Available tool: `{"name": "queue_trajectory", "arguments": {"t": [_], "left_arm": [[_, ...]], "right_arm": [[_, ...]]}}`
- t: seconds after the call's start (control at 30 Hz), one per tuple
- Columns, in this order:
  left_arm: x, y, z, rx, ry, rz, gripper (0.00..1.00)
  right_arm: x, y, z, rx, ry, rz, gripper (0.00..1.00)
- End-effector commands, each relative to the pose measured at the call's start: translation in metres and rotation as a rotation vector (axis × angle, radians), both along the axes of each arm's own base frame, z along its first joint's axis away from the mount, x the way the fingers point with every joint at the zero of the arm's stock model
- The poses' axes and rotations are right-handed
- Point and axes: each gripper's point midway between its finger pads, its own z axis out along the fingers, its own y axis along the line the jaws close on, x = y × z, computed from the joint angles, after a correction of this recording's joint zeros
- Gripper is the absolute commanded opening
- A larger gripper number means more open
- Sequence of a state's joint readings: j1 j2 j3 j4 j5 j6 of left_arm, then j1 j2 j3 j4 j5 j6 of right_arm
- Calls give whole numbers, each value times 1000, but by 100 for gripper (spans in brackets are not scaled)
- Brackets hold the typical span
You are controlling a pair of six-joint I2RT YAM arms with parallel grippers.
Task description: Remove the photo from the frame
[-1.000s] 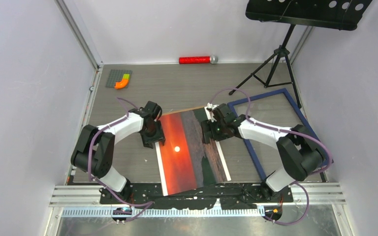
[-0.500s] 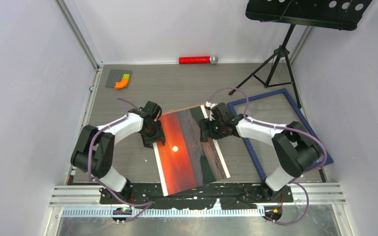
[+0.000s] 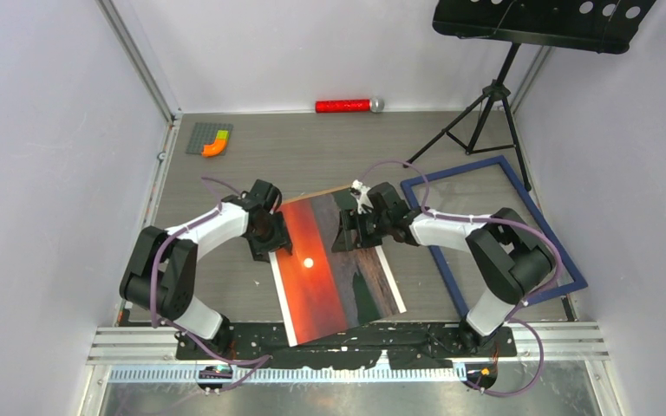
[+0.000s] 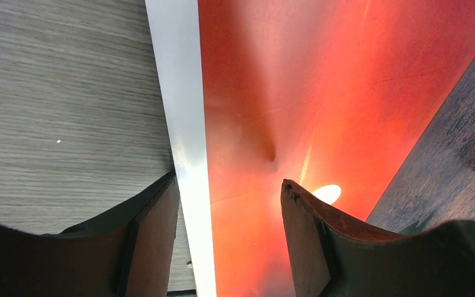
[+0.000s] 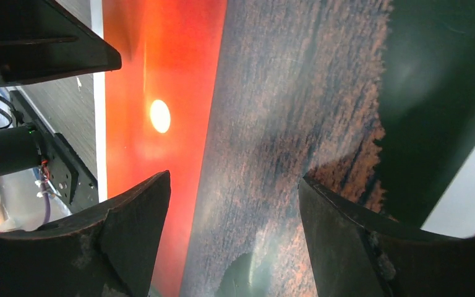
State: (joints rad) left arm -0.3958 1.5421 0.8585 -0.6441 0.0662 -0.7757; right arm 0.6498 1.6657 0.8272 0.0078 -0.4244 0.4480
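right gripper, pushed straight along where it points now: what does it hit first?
The photo: the right gripper points down at its dark middle band, jaws open, nothing in between. How high it sits above the sheet is unclear.

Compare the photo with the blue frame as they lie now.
The photo is a solid sheet, red-orange on its left and mostly dark on its right; the frame is a hollow dark blue outline. The photo lies mid-table; the frame lies apart, to its right. Both are rectangles, similarly angled.
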Motion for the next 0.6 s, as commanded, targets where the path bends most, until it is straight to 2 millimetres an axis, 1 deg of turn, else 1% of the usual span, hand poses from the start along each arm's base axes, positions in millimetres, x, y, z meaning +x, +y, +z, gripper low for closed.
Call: {"name": "queue_trajectory", "arguments": {"t": [0.0,0.03,0.07,0.1,0.13,0.2,0.23,0.27,0.33,0.43,0.57], "left_arm": [[7,-17,-2,-83,-22,13,59],[6,-14,-2,-69,-20,17,59],[6,-11,-3,-60,-19,21,59],[5,-9,-3,-52,-19,24,59],[5,-8,-3,-45,-18,27,59],[3,-4,-4,-31,-16,30,59],[3,-4,-4,-31,-17,28,59],[2,-4,-4,-31,-16,28,59],[3,-5,-4,-38,-20,28,59],[3,-5,-3,-46,-26,28,59],[3,-6,-2,-69,-37,29,60]], "right_arm": [[-4,-15,-11,-104,23,-29,81],[0,-21,-10,-144,2,-43,81],[9,-34,-8,-217,-44,-74,81],[12,-40,-6,-248,-67,-85,81],[19,-51,-1,-301,-112,-107,81],[28,-64,7,-360,-168,-140,82],[30,-66,9,-368,-180,-144,82],[36,-72,11,-399,-207,-165,82],[41,-75,12,-423,-220,-173,83],[45,-79,5,-459,-221,-176,83],[48,-78,0,-473,-215,-168,83]]}}
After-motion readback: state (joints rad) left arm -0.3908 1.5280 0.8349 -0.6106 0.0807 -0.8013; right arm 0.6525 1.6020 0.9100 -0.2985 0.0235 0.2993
